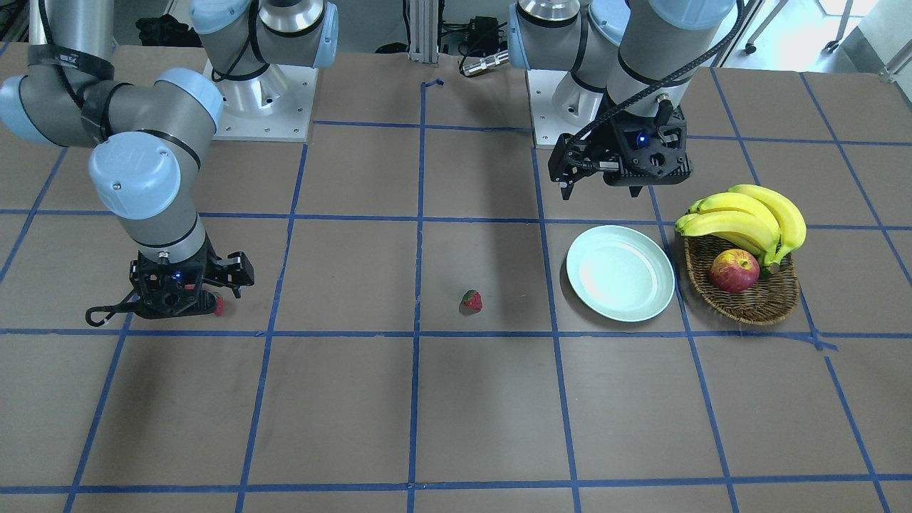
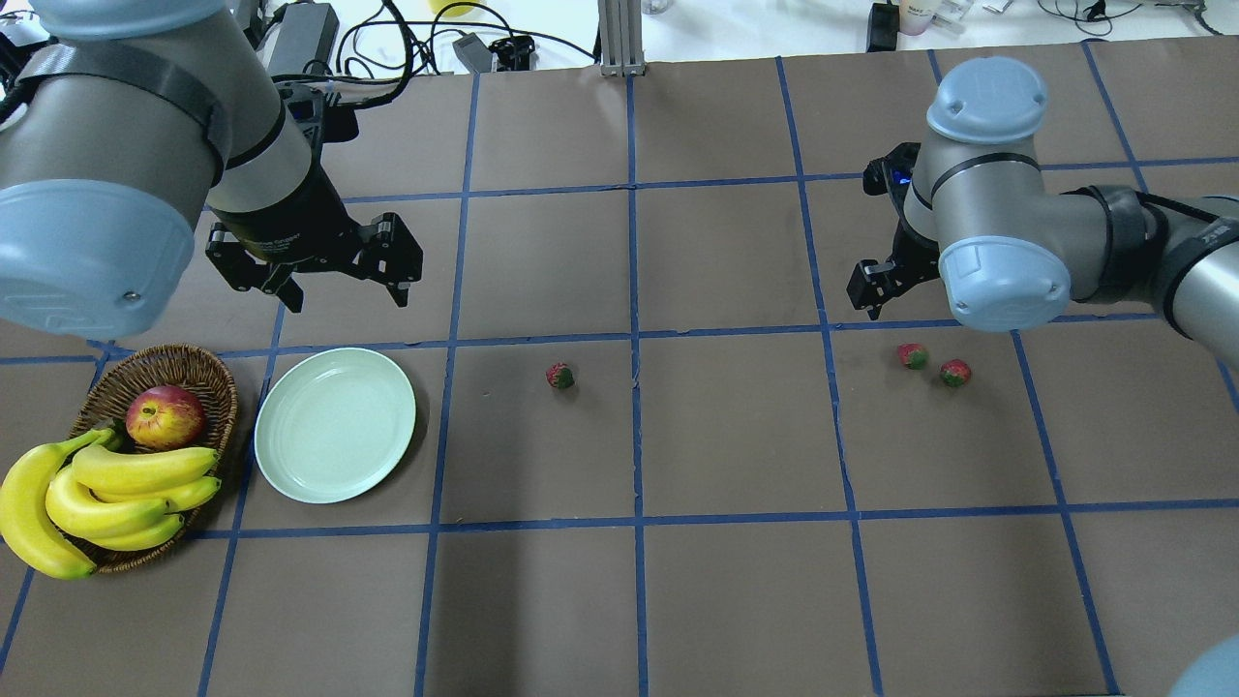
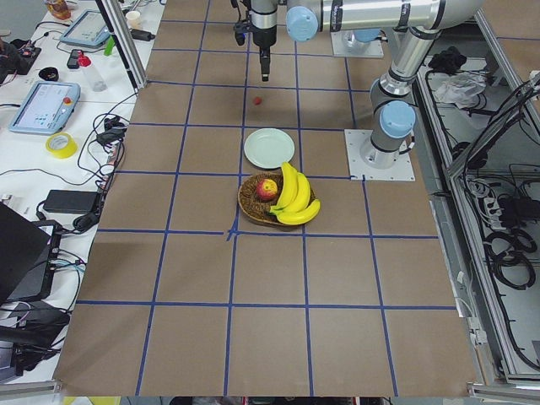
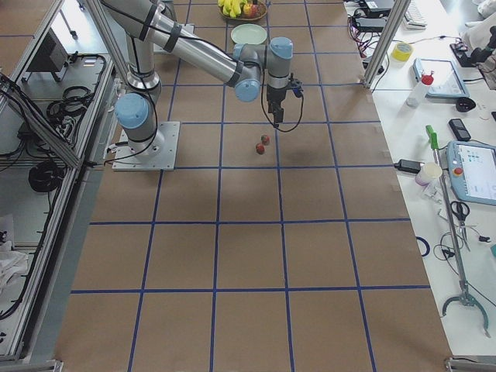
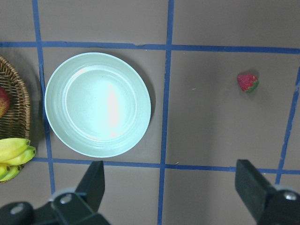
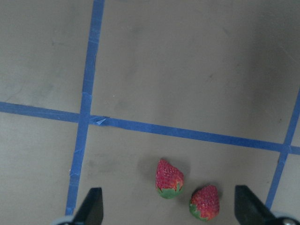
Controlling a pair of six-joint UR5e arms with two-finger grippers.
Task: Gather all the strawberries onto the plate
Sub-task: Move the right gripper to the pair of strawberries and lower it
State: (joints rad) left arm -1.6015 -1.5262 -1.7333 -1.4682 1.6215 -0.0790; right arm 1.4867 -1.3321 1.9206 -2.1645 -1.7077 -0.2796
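— Where are the strawberries?

— All three lie on the brown surface, none on the plate (image 2: pixel 335 425). The overhead view puts the lone strawberry (image 2: pixel 560 376) mid-frame, right of the plate and apart from it. The inner strawberry (image 2: pixel 912 355) and outer strawberry (image 2: pixel 954 373) sit close together at centre right.

— The front-facing view shows fewer.

— There the right arm covers that pair. Only a red bit peeks out beside its end effector, at left. The right wrist view has both berries low in frame, between spread fingers.

— So the right end effector (image 6: pixel 169 208) is released?

— Yes, and empty. The left end effector (image 5: pixel 169 164) is released too, holding nothing. Its wrist view catches the plate, the lone strawberry at upper right and the wicker basket (image 5: pixel 21 117) at the left edge.
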